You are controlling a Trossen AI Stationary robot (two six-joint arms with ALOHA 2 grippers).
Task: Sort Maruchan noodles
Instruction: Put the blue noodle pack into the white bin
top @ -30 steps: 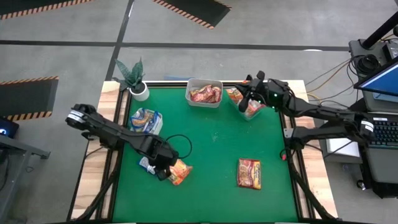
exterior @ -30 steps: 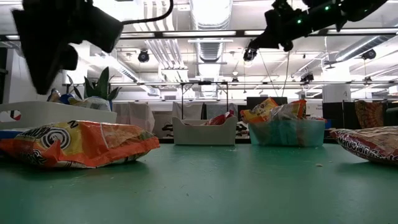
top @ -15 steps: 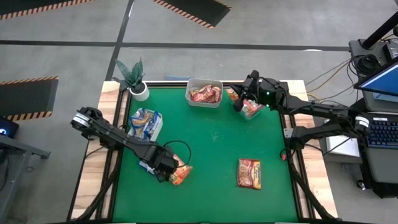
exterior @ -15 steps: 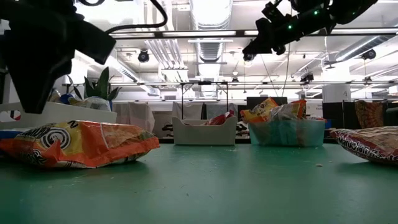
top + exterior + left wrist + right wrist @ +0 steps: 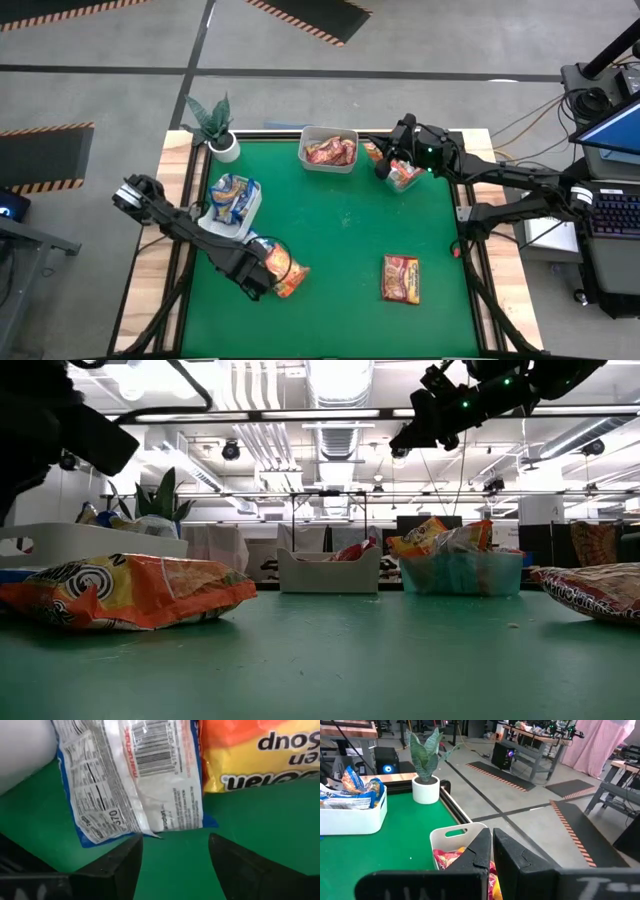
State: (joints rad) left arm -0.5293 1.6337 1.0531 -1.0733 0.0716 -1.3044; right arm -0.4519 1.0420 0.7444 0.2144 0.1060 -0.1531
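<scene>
High view: the green tabletop (image 5: pixel 340 230) is open across its centre. The left pincer (image 5: pixel 256 283) sits near the left front, beside the orange packet (image 5: pixel 287 272). A dark red packet (image 5: pixel 400 278) lies alone at right front. The right pincer (image 5: pixel 385 166) hangs over the far right tub (image 5: pixel 403 178).

Left wrist view: fingers (image 5: pixel 122 865) part open, just short of a blue-and-white packet (image 5: pixel 135 775) printed "maruchan".

Right wrist view: fingers (image 5: pixel 477 852) nearly closed, empty.
</scene>
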